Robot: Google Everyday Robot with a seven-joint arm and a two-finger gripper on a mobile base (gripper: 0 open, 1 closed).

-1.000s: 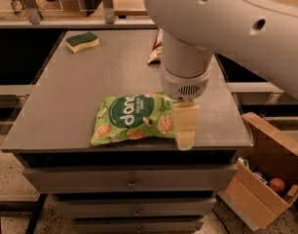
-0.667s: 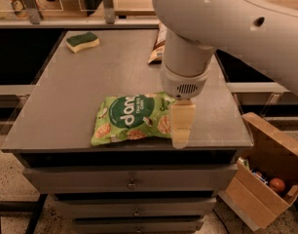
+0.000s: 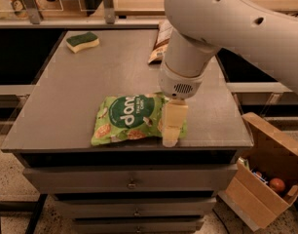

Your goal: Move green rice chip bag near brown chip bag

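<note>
The green rice chip bag (image 3: 129, 118) lies flat near the front edge of the grey cabinet top (image 3: 90, 77). It is light green with a dark-green circle and white "dang" lettering. My gripper (image 3: 172, 130) hangs over the bag's right end, its cream fingertip pointing down at the bag. The brown chip bag (image 3: 160, 42) stands at the back of the top, mostly hidden behind my white arm (image 3: 227, 18); only its left strip shows.
A green-topped yellow sponge (image 3: 83, 41) lies at the back left of the top. An open cardboard box (image 3: 266, 172) with small items stands on the floor at the right. Drawers run below the front edge.
My gripper has shifted a little to the left and lower over the green bag's right end. The bag has not moved.
</note>
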